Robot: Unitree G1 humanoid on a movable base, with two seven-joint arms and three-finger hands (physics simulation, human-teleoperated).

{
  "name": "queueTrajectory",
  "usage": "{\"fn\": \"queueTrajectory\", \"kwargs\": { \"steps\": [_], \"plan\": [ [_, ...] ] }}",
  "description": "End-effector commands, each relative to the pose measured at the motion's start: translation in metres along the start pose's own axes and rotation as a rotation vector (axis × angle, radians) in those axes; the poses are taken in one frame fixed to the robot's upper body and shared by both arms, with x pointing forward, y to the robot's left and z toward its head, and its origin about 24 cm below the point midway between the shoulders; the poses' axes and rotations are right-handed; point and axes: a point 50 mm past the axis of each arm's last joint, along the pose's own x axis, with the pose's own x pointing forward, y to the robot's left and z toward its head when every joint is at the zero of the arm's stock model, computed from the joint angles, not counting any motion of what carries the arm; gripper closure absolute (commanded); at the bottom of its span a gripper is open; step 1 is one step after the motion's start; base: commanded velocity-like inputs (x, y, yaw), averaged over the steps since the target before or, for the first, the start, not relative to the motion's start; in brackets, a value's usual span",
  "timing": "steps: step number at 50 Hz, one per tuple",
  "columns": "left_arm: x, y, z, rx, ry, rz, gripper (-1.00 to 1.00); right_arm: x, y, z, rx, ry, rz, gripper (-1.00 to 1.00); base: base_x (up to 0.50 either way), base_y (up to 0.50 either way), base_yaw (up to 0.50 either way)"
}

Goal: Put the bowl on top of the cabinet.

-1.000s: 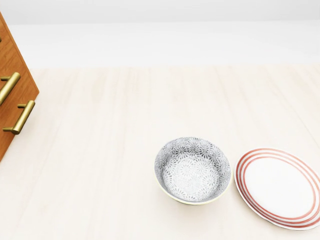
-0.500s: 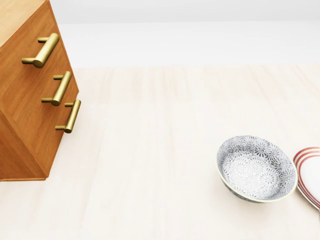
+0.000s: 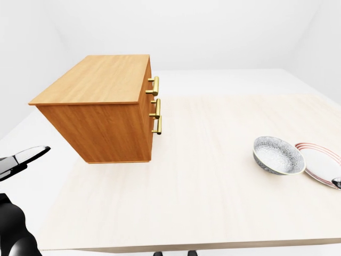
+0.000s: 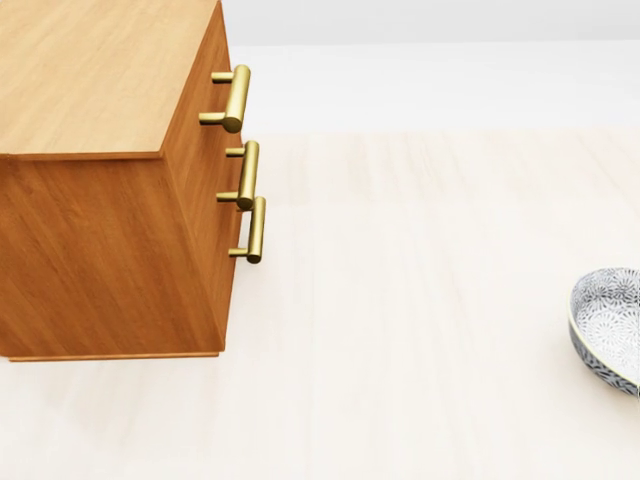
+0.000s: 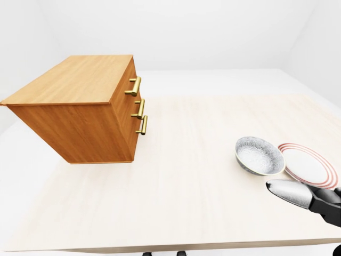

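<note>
Bowl (image 5: 259, 156) on worktop (image 5: 192, 186), touching plate (image 5: 309, 166), well right of cabinet (image 3: 101, 106). Left robot hand (image 3: 21, 160) and right robot hand (image 5: 303, 197): grip state can't tell.

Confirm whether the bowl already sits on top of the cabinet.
No, the bowl rests on the table beside the plate, well right of the cabinet.

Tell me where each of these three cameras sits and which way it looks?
Left-eye view: on the head, looking down over the table at cabinet, bowl and plate; left robot hand shows at its left edge.
Right-eye view: beside it, same scene; right robot hand shows bottom right.
Head view: aimed steeply down, closer; no body shows.
All three share cabinet and bowl.
</note>
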Motion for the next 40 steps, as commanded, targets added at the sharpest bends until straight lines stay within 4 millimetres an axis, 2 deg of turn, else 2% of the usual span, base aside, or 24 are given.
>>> {"fn": "queueTrajectory", "kwargs": {
  "steps": [1, 11, 21, 22, 23, 30, 40],
  "plan": [
    [0.0, 0.0, 0.0, 0.0, 0.001, 0.0, -1.0, -0.001, 0.0, -0.001, -0.001, 0.005, 0.001, -1.0, 0.0, 0.5, 0.0],
    [0.0, 0.0, -0.001, 0.002, 0.003, -0.001, -1.0, -0.001, 0.0, 0.0, -0.001, 0.008, -0.001, -1.0, 0.0, 0.49, 0.0],
    [-0.001, 0.0, -0.001, 0.002, 0.004, -0.001, -1.0, -0.001, 0.0, -0.001, -0.008, 0.005, 0.0, -1.0, 0.0, 0.0, 0.0],
    [0.002, 0.002, 0.003, -0.001, -0.014, 0.009, -1.0, 0.027, -0.016, -0.147, -0.652, 0.595, 0.606, -1.0, 0.0, 0.0, 0.0],
    [0.002, 0.002, 0.003, -0.001, -0.013, 0.01, -1.0, 0.032, -0.032, -0.182, -0.7, 0.753, 0.604, -1.0, 0.0, 0.0, 0.0],
    [0.002, 0.001, 0.002, 0.001, -0.012, 0.007, -1.0, 0.027, -0.043, -0.212, -0.771, 0.938, 0.624, -1.0, 0.0, 0.0, 0.0],
    [0.002, 0.0, 0.002, 0.002, -0.012, 0.002, -1.0, 0.027, -0.067, -0.236, -0.826, 1.104, 0.604, -1.0, 0.0, 0.0, 0.0]
  ]
}}
